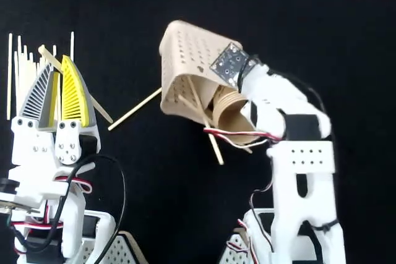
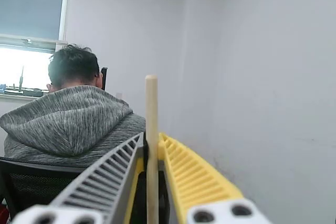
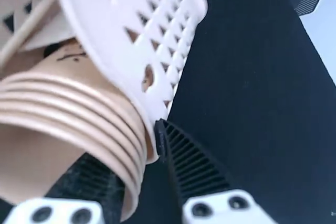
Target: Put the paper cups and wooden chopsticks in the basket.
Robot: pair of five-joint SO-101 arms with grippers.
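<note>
Basket point(image 1: 192, 66) tipped mid-frame, rim and cups point(image 1: 232, 115) clamped in right tool point(image 3: 134, 150); left tool point(image 1: 54, 88) pinches chopstick point(image 2: 151, 129); loose chopsticks point(image 1: 18, 66) line left edge.

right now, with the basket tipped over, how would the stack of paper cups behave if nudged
Probably light and apt to roll or slide out: the paper cups lie sideways at the mouth of the tilted basket. Their thin rims look crushable, so likely fragile if squeezed.
</note>
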